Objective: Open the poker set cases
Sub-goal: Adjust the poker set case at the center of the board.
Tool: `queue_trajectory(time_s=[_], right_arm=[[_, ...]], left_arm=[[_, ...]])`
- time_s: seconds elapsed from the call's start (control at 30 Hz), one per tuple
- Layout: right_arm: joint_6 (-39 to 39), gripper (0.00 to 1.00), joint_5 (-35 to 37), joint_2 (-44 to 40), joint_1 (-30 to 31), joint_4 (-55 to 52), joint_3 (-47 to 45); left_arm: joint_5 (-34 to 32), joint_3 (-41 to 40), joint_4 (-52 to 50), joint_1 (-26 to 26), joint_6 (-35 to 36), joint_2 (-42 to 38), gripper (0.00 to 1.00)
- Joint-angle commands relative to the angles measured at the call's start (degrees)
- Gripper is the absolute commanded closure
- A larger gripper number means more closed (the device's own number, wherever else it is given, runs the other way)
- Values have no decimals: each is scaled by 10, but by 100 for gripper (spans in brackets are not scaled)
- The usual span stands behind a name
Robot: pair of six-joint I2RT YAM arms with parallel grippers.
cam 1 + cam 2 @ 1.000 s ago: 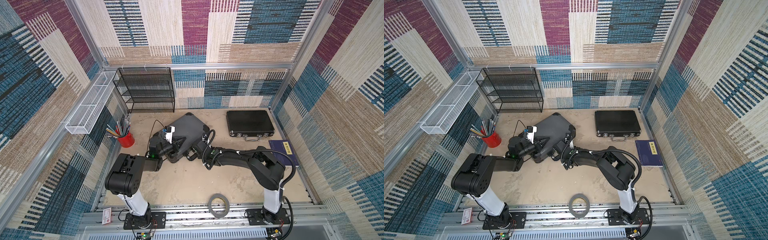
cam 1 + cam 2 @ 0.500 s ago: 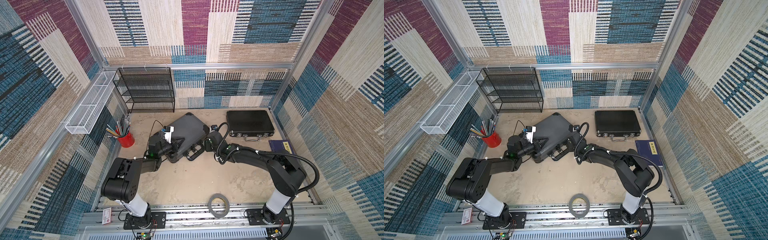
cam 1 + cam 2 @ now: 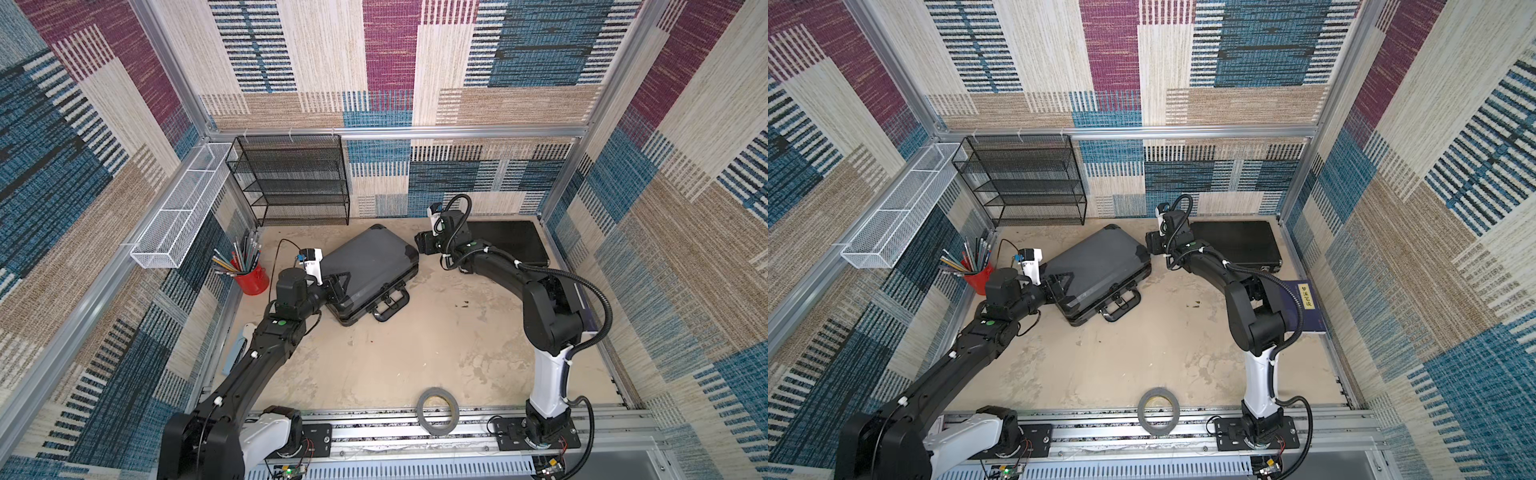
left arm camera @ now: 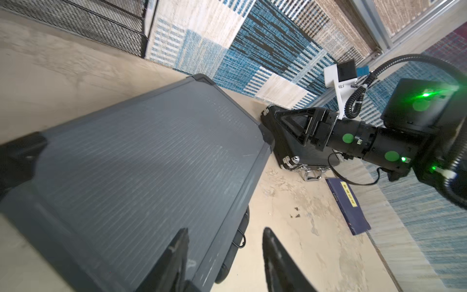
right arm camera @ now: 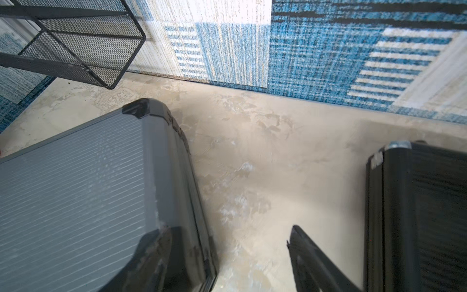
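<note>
The larger grey poker set case (image 3: 370, 266) (image 3: 1100, 266) lies shut and askew on the floor, handle (image 3: 390, 305) toward the front. The slimmer black case (image 3: 513, 245) (image 3: 1237, 245) lies shut at the back right. My left gripper (image 3: 338, 286) (image 4: 225, 252) is open above the grey case's near-left corner, with one finger (image 4: 177, 252) over the lid and the other past the handle edge. My right gripper (image 3: 419, 245) (image 5: 232, 250) is open at the grey case's (image 5: 75, 189) far right corner, in the gap beside the black case (image 5: 417, 215). Neither holds anything.
A black mesh shelf (image 3: 291, 183) stands against the back wall. A red cup of pencils (image 3: 251, 278) sits at the left, under a white wire basket (image 3: 178, 208). A tape roll (image 3: 438, 409) lies at the front edge. A dark blue book (image 3: 1304, 303) lies behind the right arm.
The right gripper has swung from the grey case's handle side up to its far right corner and opened wider. The left gripper has opened over the lid. The cases have not visibly moved.
</note>
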Motion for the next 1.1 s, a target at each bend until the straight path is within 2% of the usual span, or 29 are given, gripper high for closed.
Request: queue_trajectory(time_s=[0.0,0.13,0.27,0.4,0.63,0.9,1.07], right_arm=[[-37,24,-98,38,-21,-27,57],[-65,22,-188,103,-38,-83,156],[-95,20,-233,149,-39,-130,221],[-111,18,-276,186,-38,-177,269],[-99,16,-293,196,-35,-179,248],[-80,17,-311,169,-12,-136,154],[-53,22,-314,149,-5,-97,84]], left_arm=[[-59,-4,-100,3,4,-33,47],[-46,-54,-63,7,-65,-43,44],[-40,-98,22,9,-130,-16,41],[-28,-106,72,13,-153,29,41],[0,-113,171,23,-183,114,40],[-4,-93,211,30,-158,199,40],[23,-76,264,34,-161,271,43]])
